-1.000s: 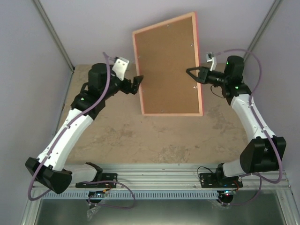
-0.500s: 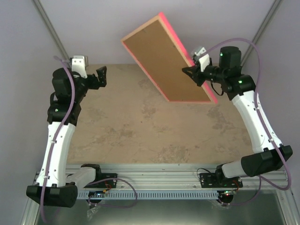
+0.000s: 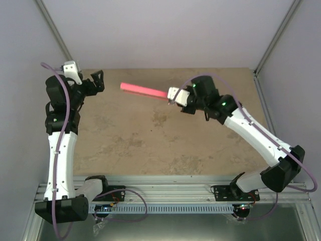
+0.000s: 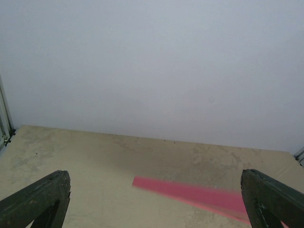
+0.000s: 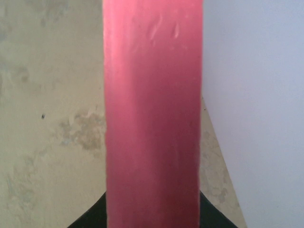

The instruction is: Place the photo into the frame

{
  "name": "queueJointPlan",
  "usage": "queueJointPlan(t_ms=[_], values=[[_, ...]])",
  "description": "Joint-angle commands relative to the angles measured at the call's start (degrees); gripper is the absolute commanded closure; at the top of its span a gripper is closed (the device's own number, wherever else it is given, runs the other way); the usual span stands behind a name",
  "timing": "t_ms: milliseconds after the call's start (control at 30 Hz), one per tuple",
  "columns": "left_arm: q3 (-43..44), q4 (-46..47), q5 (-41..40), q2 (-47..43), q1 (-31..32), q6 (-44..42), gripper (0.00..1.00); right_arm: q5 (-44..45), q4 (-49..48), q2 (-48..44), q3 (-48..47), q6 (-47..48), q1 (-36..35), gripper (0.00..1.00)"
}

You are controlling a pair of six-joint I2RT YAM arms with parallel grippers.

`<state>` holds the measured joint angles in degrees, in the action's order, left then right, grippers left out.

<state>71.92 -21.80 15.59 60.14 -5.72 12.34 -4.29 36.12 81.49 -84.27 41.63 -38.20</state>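
Observation:
The frame (image 3: 143,90) shows only as a thin bright pink bar, edge-on to the top camera, in the air over the far middle of the table. My right gripper (image 3: 173,96) is shut on its right end. In the right wrist view its pink edge (image 5: 152,118) fills the centre between my dark fingers (image 5: 90,221). My left gripper (image 3: 98,80) is open and empty at the far left, well apart from the frame. The left wrist view shows the pink frame (image 4: 190,192) ahead between its spread fingers (image 4: 38,202). The photo is out of view.
The beige mottled table (image 3: 150,140) is enclosed by grey walls (image 3: 165,30) at the back and sides, with aluminium posts (image 3: 55,35) in the far corners. A metal rail (image 3: 165,188) carrying the arm bases runs along the near edge.
My right arm has swung the frame left and down and turned it from showing its brown back to edge-on. My left gripper, which was at its left edge, has pulled away left and up.

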Motion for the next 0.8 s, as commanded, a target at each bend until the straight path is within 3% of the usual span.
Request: queueJointPlan(t_ms=[0, 500, 567, 767], values=[[0.37, 1.54, 2.15, -0.13, -2.09, 2.80, 0.00, 12.48, -14.52, -3.36, 4.24, 9.30, -5.17, 0.99], [0.31, 3.09, 4.33, 2.62, -3.57, 3.38, 0.00, 25.58, -33.18, 1.31, 27.73, 14.04, -15.04, 0.99], [0.09, 3.27, 4.31, 3.21, -3.58, 2.81, 0.00, 25.56, -35.37, 2.64, 29.78, 13.44, -15.51, 0.92], [-0.81, 3.46, 3.91, 4.57, -3.57, 1.64, 0.00, 24.75, -39.51, 5.69, 35.17, 10.89, -17.02, 0.53]])
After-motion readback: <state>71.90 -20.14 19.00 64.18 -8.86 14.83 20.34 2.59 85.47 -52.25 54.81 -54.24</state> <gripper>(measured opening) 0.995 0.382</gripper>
